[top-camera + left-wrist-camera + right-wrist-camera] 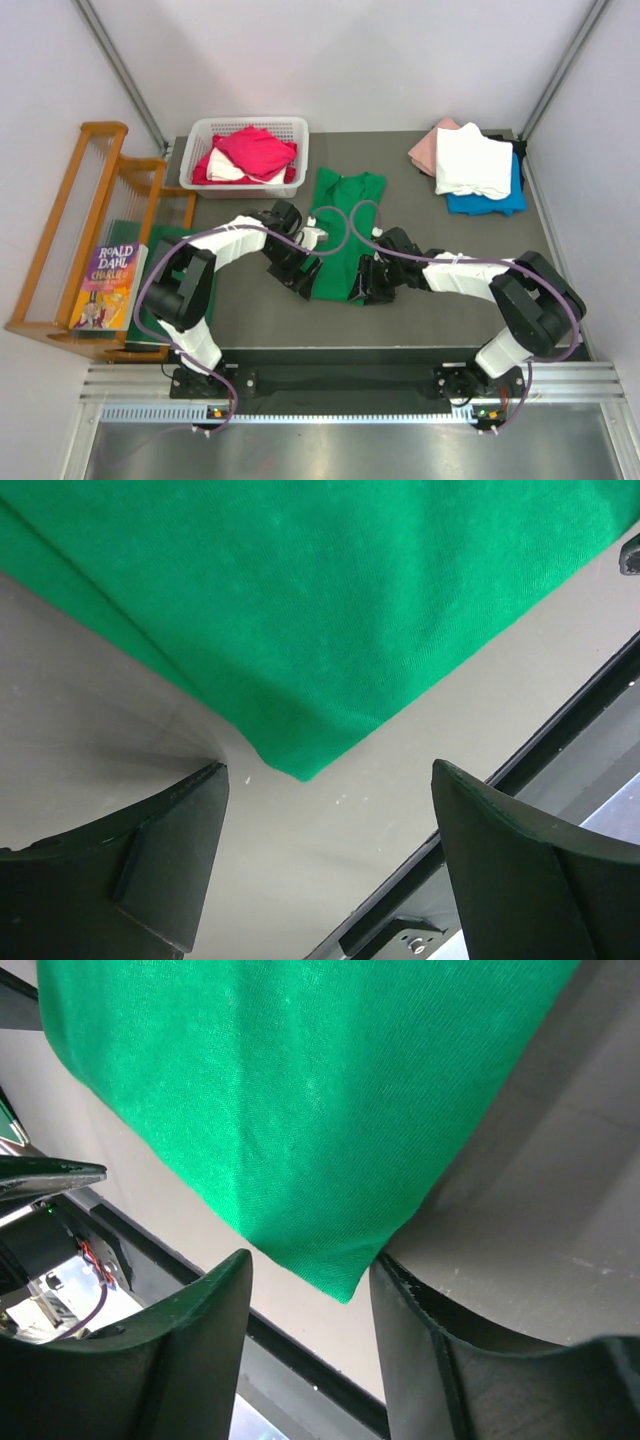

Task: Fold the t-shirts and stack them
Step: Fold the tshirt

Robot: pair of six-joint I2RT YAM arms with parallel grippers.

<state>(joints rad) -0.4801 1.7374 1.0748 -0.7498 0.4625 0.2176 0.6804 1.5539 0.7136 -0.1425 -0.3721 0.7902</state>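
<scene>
A bright green t-shirt lies folded in a long strip in the middle of the grey table. My left gripper is at its near left corner and my right gripper at its near right corner. In the left wrist view the left gripper is wide open, and the shirt's corner lies flat just ahead of the fingertips. In the right wrist view the right gripper is half closed. The shirt's corner sits between its tips, touching the right finger and clear of the left one.
A white basket at the back left holds red, pink and white t-shirts. A folded stack of pink, white and blue t-shirts lies at the back right. A wooden rack with a book stands to the left.
</scene>
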